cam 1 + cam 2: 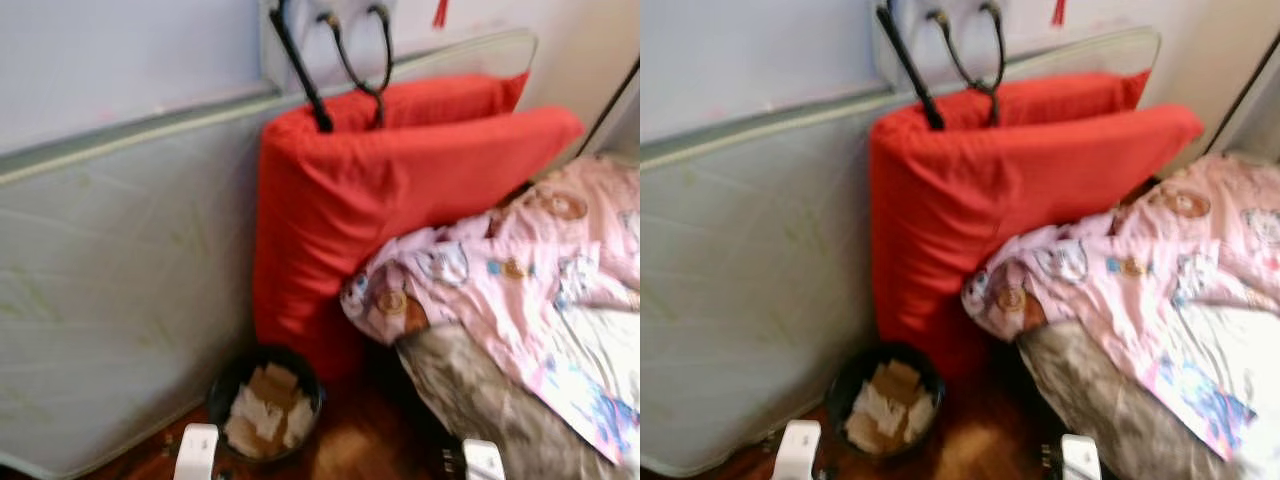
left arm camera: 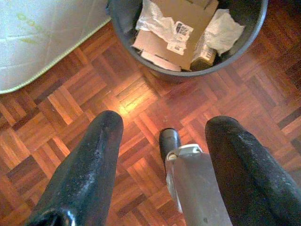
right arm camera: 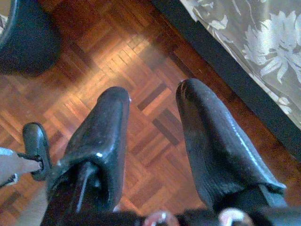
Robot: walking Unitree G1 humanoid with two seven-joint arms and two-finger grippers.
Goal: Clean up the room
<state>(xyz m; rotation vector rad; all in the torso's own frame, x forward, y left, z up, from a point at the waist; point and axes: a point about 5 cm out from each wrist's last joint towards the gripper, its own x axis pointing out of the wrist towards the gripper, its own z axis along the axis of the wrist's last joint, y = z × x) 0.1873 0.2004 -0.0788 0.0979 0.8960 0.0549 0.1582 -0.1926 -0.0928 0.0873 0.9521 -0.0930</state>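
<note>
Black wastebasket (image 1: 262, 405) sitting on the parquet floor (image 2: 70, 108), stuffed with cardboard pieces and crumpled paper (image 2: 175, 28); basket standing between a pale mattress (image 1: 110, 290) leaning against the wall and the bed's foot; red cushions (image 1: 400, 190) propped upright just behind it, leaning against the mattress; pink patterned blanket (image 1: 520, 270) lying rumpled on the bed, over a grey floral cover (image 3: 254, 42); black cables (image 1: 350, 60) hanging over the cushions' top edge. Left gripper (image 2: 162, 136) hanging low over the floor near the basket, fingers spread apart, holding nothing; right gripper (image 3: 153, 108) pointing down at bare floor beside the bed edge, fingers also apart and empty.
</note>
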